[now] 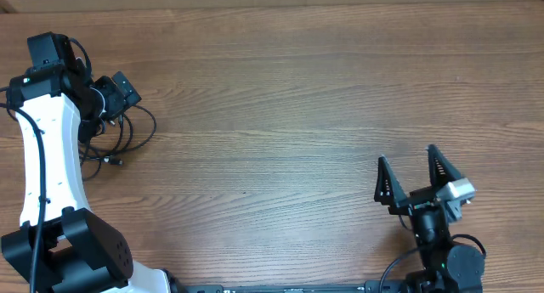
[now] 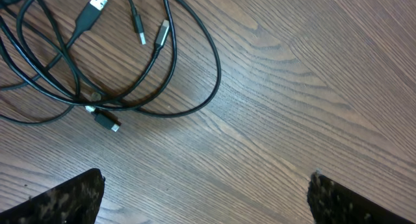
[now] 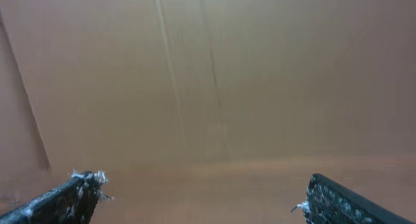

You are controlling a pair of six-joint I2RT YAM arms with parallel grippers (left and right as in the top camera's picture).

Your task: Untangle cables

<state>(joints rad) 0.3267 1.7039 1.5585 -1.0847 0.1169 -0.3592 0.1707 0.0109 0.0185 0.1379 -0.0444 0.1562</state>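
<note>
A tangle of thin black cables [image 1: 146, 133] lies on the wooden table at the far left, partly hidden under my left arm. In the left wrist view the cables [image 2: 195, 107] loop over each other at the upper left. A silver USB plug [image 2: 97, 2] and small plug ends [image 2: 162, 33] show there. My left gripper [image 1: 117, 92] hovers over the tangle's upper edge. It is open, and only bare wood lies between its fingertips [image 2: 207, 180]. My right gripper [image 1: 406, 155] stands open at the lower right, far from the cables and holding nothing [image 3: 205, 180].
The white left arm [image 1: 42, 157] runs down the table's left side over part of the tangle. A brown cardboard wall [image 3: 214, 74] faces the right wrist camera. The table's far edge [image 1: 272, 4] runs along the top.
</note>
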